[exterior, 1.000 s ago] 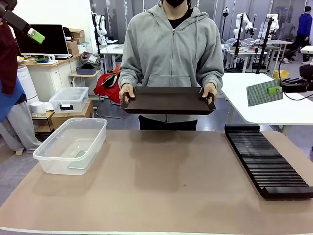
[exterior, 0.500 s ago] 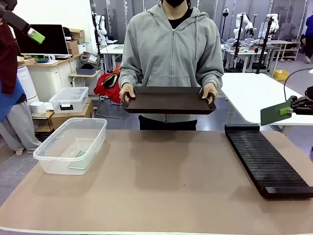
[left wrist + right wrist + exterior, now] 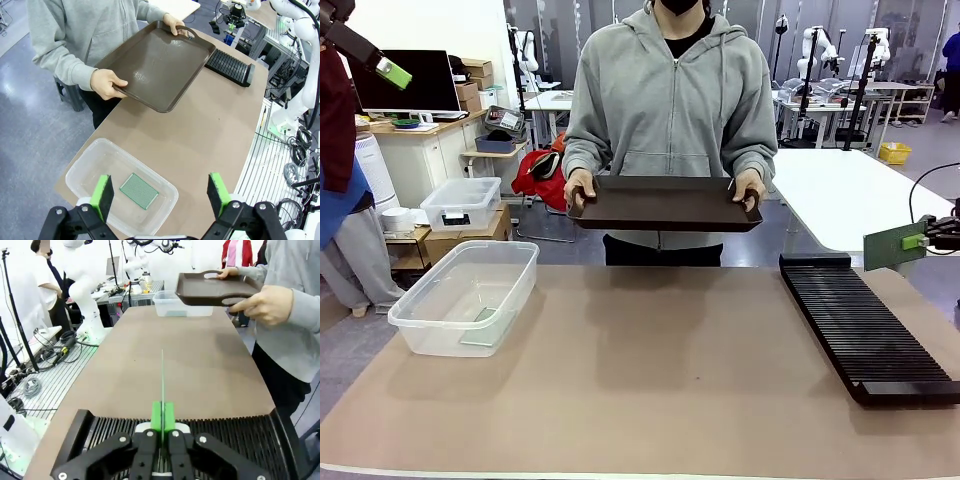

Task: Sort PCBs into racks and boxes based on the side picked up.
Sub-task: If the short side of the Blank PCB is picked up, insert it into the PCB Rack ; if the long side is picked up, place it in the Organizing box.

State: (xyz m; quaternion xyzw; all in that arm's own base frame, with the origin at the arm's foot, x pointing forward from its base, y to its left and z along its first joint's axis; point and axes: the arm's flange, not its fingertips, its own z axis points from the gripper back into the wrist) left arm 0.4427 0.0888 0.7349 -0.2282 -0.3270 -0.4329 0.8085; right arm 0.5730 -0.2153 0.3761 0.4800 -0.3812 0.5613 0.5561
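Front: tan worktop (image 3: 650,370); clear tub (image 3: 465,295) near left edge with one PCB (image 3: 478,328) flat inside; black rack (image 3: 865,330) along right edge. Right gripper (image 3: 924,241) clenched on second PCB (image 3: 892,246), above rack's middle. Person holding brown tray (image 3: 665,204) at far edge.

Left wrist: left gripper (image 3: 161,190) released, above tub.

Right wrist: board edge-on over rack slots; lab benches beyond.
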